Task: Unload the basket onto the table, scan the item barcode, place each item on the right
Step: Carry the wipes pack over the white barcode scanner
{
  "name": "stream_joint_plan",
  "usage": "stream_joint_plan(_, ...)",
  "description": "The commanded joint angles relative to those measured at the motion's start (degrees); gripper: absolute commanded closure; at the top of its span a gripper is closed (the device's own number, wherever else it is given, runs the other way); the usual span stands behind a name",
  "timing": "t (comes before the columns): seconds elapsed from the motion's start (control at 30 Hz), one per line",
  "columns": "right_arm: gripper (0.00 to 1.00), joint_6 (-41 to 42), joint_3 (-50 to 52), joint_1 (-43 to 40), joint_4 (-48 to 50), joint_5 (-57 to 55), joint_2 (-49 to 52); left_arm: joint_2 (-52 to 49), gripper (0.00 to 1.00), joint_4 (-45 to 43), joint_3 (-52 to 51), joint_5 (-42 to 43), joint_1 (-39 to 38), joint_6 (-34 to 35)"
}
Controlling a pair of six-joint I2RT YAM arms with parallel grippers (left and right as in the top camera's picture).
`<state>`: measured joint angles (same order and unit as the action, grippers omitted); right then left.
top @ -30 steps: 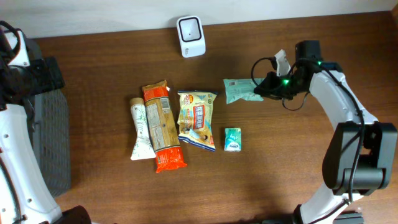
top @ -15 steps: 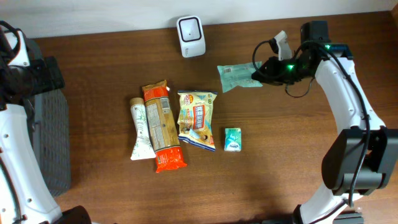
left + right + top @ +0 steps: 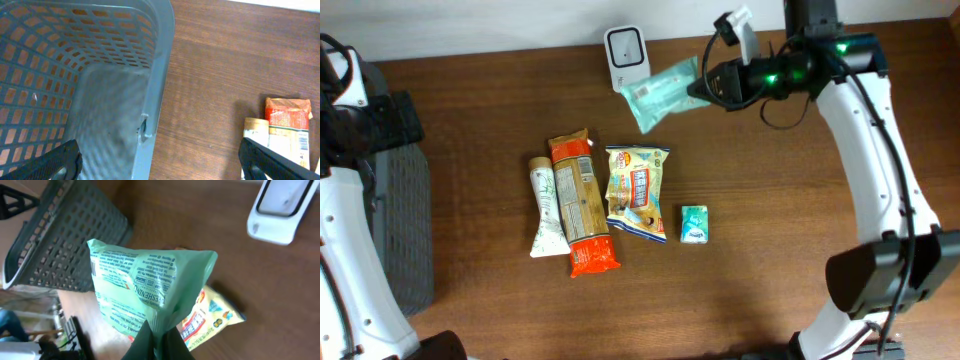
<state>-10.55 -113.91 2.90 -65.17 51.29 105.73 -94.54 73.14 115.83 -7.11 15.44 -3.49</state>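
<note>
Right arm (image 3: 868, 130) reaches up and across the table (image 3: 770, 260). Right gripper (image 3: 708, 84) is clamped tight on one edge of the green packet (image 3: 660, 92), which hangs off the table, just beside the one white scanner (image 3: 626, 58). Left arm (image 3: 345, 240) is at the left edge. Left gripper (image 3: 162, 162) has its jaws spread wide, holding nothing, over the one grey basket (image 3: 161, 65), whose solid floor is in view. Four items lie on the table: orange packet (image 3: 580, 205), snack bag (image 3: 637, 192), white tube (image 3: 546, 208) and small green pack (image 3: 693, 224).

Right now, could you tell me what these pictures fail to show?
Packet barcode: right wrist, print too small; overhead, smaller still.
Scanner: right wrist, cut by the top edge.
Basket: overhead, left arm covers part; left wrist, floor blurred.
</note>
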Motion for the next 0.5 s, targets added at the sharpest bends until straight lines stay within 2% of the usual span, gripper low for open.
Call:
stream_joint_plan(0.0,0.96,1.22,-3.56,1.01,-1.38,-4.55,-3.87,0.66,0.01,0.02,0.31,-0.24,0.11,-0.72)
stream_joint_plan(0.03,0.96,2.10,-3.56,1.86,-1.55,-6.99,-4.13,0.66,0.01,0.02,0.31,-0.24,0.11,-0.72)
stream_joint_plan(0.1,0.96,3.76,-3.54,6.60,0.26,-21.31,-3.98,0.66,0.01,0.02,0.31,-0.24,0.11,-0.72)
stream_joint_plan(0.2,0.96,3.13,-3.52,17.07,10.47,-55.98,-1.27,0.66,0.01,0.02,0.31,-0.24,0.11,-0.72)
stream_joint_plan(0.27,0.96,-6.19,-3.52,22.18,20.94,-72.00,3.17,0.66,0.01,0.02,0.31,-0.24,0.11,-0.72)
stream_joint_plan(0.3,0.96,-11.85,-3.52,23.10,25.18,-74.55,5.25,0.66,0.01,0.02,0.31,-0.24,0.11,-0.72)
stream_joint_plan(0.33,0.96,-22.97,-3.52,23.71,35.21,-80.02,10.49,0.66,0.01,0.02,0.31,-0.24,0.11,-0.72)
stream_joint_plan(0.4,0.96,-30.95,-3.52,23.58,47.93,-83.95,15.96,0.66,0.01,0.04,0.31,-0.24,0.11,-0.72)
stream_joint_plan(0.47,0.96,-40.92,-3.52,22.73,65.51,-84.00,22.38,0.66,0.01,0.02,0.31,-0.24,0.11,-0.72)
